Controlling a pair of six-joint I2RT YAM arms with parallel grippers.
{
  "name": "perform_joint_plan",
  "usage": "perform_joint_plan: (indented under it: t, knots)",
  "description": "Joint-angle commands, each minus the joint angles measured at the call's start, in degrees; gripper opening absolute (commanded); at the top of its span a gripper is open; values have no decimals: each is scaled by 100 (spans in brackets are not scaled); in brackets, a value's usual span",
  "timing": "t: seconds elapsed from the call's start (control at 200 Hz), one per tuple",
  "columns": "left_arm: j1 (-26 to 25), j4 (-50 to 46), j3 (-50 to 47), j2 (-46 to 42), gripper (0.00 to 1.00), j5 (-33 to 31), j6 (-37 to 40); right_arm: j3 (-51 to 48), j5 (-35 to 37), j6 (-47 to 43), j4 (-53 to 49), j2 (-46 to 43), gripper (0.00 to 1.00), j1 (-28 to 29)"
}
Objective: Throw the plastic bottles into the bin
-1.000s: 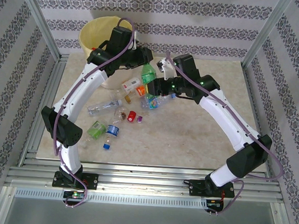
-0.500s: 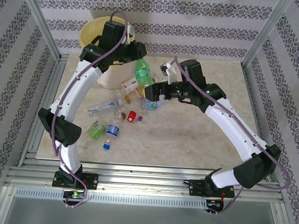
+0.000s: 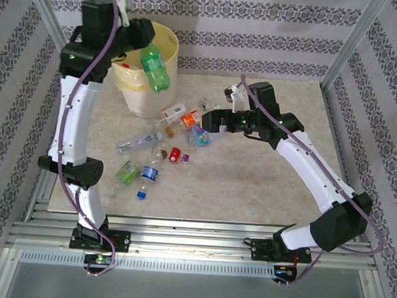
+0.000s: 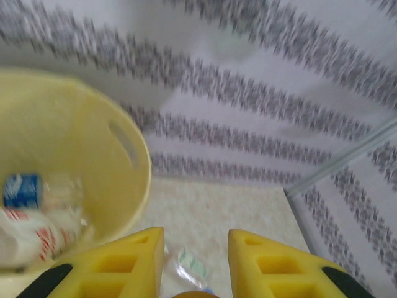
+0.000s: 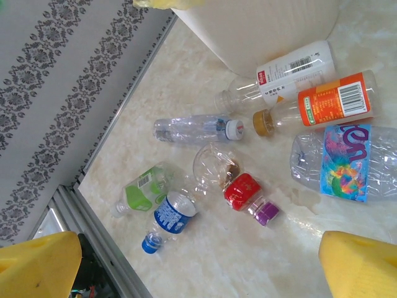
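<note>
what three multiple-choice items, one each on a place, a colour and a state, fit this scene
1. Where is the green bottle in the left tool? A) up over the rim of the bin B) flat on the table C) by the right arm's base
2. The bin's lining is: A) yellow B) black C) red
3. The right tool is: A) shut on a bottle B) shut on the lining C) wide open, holding nothing
Answers: A, the top view shows it held over the rim; A, the left wrist view shows yellow; C, its fingers stand far apart with nothing between.
</note>
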Motion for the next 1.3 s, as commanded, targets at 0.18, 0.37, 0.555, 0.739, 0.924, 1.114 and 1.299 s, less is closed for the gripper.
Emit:
perform_joint_plan:
  t: [0.18, 0.37, 0.555, 0.739, 0.924, 1.114, 1.299]
  knots:
    - [202, 1510, 298, -520, 0, -727, 1313, -40, 84, 39, -68, -125, 98, -144]
    - [184, 4510, -1761, -1804, 0, -968, 2002, -31, 159, 12, -62, -81, 98, -196]
    - [175, 6853, -3168, -2661, 0, -1044, 2363, 60, 176, 8, -16, 34, 98, -233]
    - [172, 7408, -3441, -2741, 0, -956, 2507, 220, 134, 7, 4, 208, 98, -242]
    - [172, 7409, -3641, -2518, 0, -1122, 2534, 369, 48, 55, 37, 384, 98, -242]
    - [289, 7271, -3961, -1925, 0, -1290, 2138, 297, 0, 182, 35, 489, 98, -233]
    - [519, 6847, -4489, -1047, 57, -639, 1326, 94, -161, 369, 58, 599, 98, -101]
